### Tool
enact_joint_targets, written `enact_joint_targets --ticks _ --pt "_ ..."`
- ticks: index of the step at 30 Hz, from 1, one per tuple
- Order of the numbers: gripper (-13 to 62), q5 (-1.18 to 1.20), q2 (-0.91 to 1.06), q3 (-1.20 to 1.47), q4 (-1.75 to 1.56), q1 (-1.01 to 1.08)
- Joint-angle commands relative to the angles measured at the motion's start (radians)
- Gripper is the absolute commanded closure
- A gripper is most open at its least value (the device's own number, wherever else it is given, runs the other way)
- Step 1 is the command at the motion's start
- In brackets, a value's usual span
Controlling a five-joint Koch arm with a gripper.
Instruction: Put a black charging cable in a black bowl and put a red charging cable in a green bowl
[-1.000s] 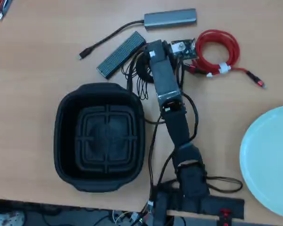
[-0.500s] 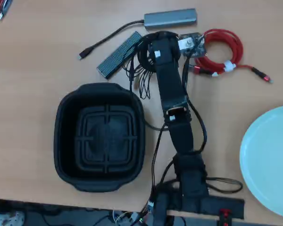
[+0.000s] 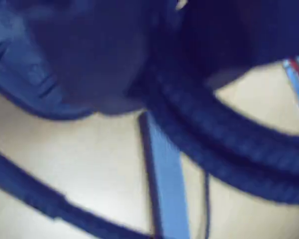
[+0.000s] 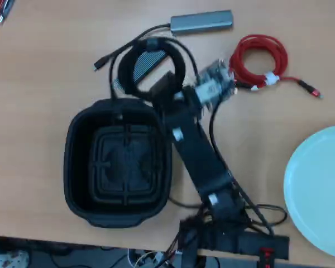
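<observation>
**Jaws over the black cable**

Jaws (image 4: 156, 70) sit over the black cable (image 4: 181, 58) loops; whether they grip cannot be told. Overhead, left to right on the bench (image 4: 33, 67): black bowl (image 4: 78, 184), arm, red cable (image 4: 259, 61), green bowl (image 4: 318, 190).

Green bowl (image 4: 318, 190) cut off, right edge
</observation>
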Motion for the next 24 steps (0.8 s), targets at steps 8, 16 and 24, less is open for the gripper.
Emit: enact_joint_targets --ticks 8,16,24 --pt "56.7 0.081 0.114 -0.276 -0.006 -0.319" --pt "56.5 0.074 -0.14 -0.275 -0.009 -0.489" --pt "56.7 0.084 -0.15 -0.27 0.002 -0.634"
